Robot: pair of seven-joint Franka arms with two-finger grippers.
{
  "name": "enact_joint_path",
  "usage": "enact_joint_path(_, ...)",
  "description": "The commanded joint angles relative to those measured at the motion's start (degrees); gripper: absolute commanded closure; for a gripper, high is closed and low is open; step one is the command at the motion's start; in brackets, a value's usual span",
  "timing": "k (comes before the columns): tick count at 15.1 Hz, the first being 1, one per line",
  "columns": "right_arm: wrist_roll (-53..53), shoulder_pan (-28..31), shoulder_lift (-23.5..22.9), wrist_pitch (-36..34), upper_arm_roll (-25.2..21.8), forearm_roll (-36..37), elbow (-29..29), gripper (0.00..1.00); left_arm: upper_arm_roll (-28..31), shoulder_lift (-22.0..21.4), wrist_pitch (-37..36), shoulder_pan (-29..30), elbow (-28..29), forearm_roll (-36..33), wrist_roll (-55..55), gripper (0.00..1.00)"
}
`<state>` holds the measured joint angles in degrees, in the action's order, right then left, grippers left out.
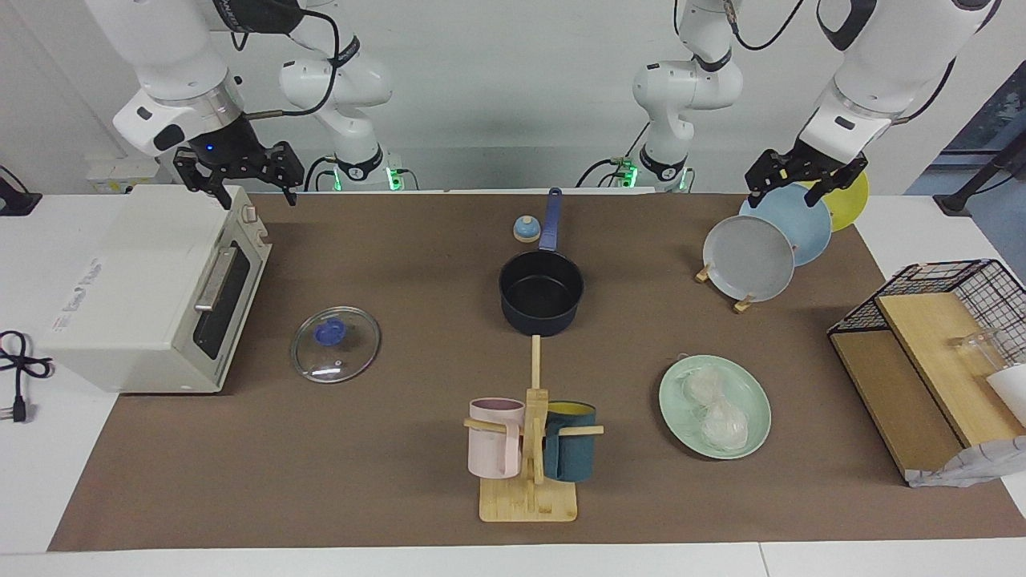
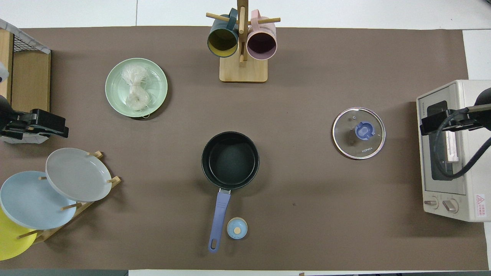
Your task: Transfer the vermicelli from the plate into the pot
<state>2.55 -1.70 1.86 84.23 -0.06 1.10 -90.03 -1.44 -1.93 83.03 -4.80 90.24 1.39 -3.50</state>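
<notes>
Two clumps of vermicelli (image 1: 715, 406) lay touching each other on the mint-green plate (image 1: 752, 437) at the lower right of the facing frame, nothing yet moved to the pot (image 1: 541, 292), which sat empty at the frame's centre with its blue handle pointing toward the robots.

The left end effector (image 1: 806, 181) hung released and empty over the rack of plates (image 1: 761, 240) at the upper right, its fingers apart. The right end effector (image 1: 237, 178) hung over the toaster oven (image 1: 152, 292) at the upper left, likewise released and holding nothing.

The risks looked plain enough. The noodles were thin, glassy and springy, so a pinch might have closed on only a few strands, or lifted both clumps at once where they tangled. A low approach could have pushed the light plate across the surface or tipped its rim. Trailing strands might have snagged on the pot's edge and spilled onto the brown mat (image 1: 401, 481). The mug tree (image 1: 533, 449), standing to the left of the plate toward the bottom of the frame, stood near any direct carrying path. The glass lid (image 1: 335, 344) lay well apart at centre left.
</notes>
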Motion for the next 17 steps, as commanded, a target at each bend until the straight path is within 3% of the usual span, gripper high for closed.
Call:
enact_joint_path(1, -0.9, 0.5, 0.5, 0.0, 0.2, -0.9, -0.1, 0.00, -0.1, 0.3, -0.6, 0.5, -1.1, -0.4, 0.2, 0.00)
enact_joint_path(17, -0.9, 0.5, 0.5, -0.2, 0.3, -1.0, -0.2, 0.00, -0.3, 0.9, 3.9, -0.3, -0.1, -0.3, 0.2, 0.00)
